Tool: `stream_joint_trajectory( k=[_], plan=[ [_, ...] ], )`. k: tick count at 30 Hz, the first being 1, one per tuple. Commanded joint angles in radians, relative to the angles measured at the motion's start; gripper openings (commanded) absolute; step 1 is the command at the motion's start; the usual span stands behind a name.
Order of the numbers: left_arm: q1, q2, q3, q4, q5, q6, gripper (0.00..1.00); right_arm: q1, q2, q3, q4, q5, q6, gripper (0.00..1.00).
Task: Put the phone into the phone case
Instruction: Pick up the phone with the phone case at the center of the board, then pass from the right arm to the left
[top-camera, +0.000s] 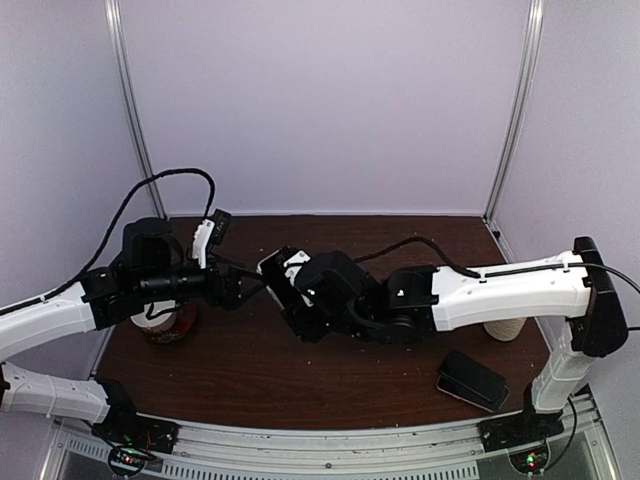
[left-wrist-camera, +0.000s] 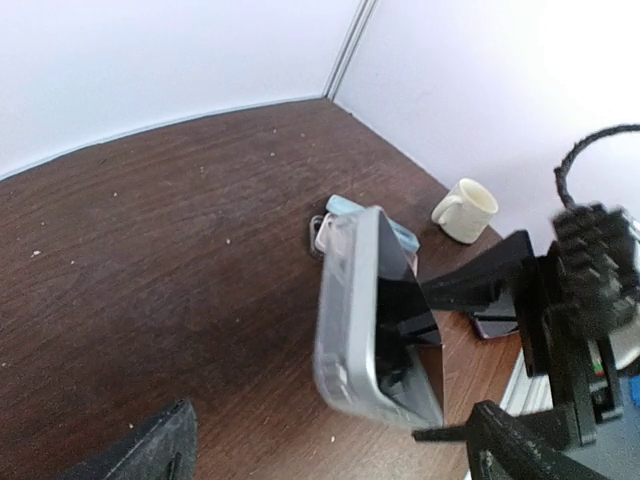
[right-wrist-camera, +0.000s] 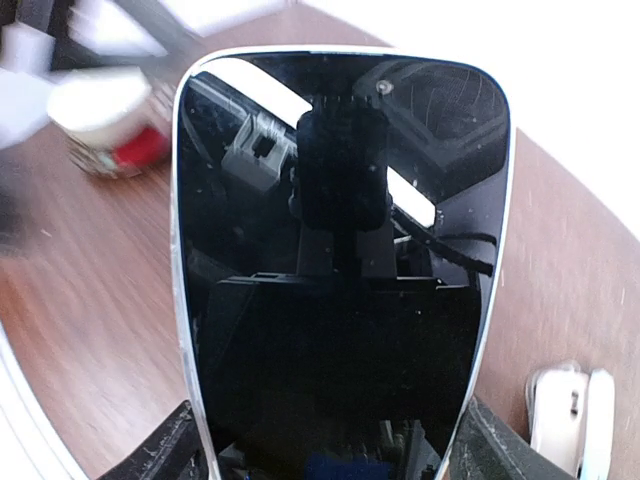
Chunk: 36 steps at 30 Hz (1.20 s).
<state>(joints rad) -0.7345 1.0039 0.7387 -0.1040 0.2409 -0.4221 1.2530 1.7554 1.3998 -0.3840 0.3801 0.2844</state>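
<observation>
- The silver-rimmed, black-glass phone (right-wrist-camera: 340, 300) is off the table, in the air over its middle. It stands on edge and is tilted, with its screen facing the right wrist camera.
- The right gripper (right-wrist-camera: 335, 452) is clamped on the phone. One black finger (right-wrist-camera: 185, 450) presses each long side near the lower end, and the glass mirrors the wrist hardware.
- From the left wrist camera the phone (left-wrist-camera: 375, 320) shows its grey rim and part of the dark screen, with the right gripper's black fingers (left-wrist-camera: 470, 285) reaching in from the right.
- The left gripper (left-wrist-camera: 335, 450) is spread wide and holds nothing. The phone is out in front of its fingers, clear of both.
- In the overhead view the left gripper (top-camera: 228, 290) points right, just beside the right gripper (top-camera: 290, 290).
- A small pale-blue and white item (left-wrist-camera: 345, 222) lies on the dark brown wooden table (top-camera: 250, 370) behind the phone.
- A dark flat rectangular slab (top-camera: 470, 380) lies near the right arm's base, well apart from the phone. I cannot tell which of these two is the case.
- A cream handled mug (left-wrist-camera: 465, 210) stands upright at the table's right side.
- A red and white cup (top-camera: 165, 322) sits under the left arm.
</observation>
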Motion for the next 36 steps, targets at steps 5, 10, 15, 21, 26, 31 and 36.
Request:
stream_joint_trajectory(
  k=[5,10,15,21,26,31,36],
  plan=[
    [0.004,-0.033,-0.018,0.222,0.087,-0.095,0.82,0.079,-0.057,-0.042,0.33,0.134,-0.252,0.46],
    [0.005,-0.02,-0.013,0.246,0.167,-0.105,0.42,0.082,-0.061,-0.041,0.339,0.147,-0.266,0.46],
    [0.004,-0.024,-0.023,0.242,0.22,-0.102,0.18,0.082,-0.071,-0.044,0.338,0.152,-0.271,0.46],
    [0.003,-0.026,-0.016,0.212,0.263,-0.068,0.0,0.082,-0.087,-0.051,0.336,0.128,-0.271,0.63],
    [0.004,-0.054,0.015,0.133,0.291,0.061,0.0,0.069,-0.15,-0.092,0.304,-0.008,-0.357,0.99],
    [-0.007,-0.095,0.058,-0.035,0.353,0.299,0.0,-0.044,-0.248,-0.117,0.159,-0.566,-0.369,0.99],
    [-0.035,-0.131,0.024,-0.111,0.389,0.522,0.0,-0.115,-0.274,-0.146,0.173,-0.829,-0.356,0.98]
  ],
)
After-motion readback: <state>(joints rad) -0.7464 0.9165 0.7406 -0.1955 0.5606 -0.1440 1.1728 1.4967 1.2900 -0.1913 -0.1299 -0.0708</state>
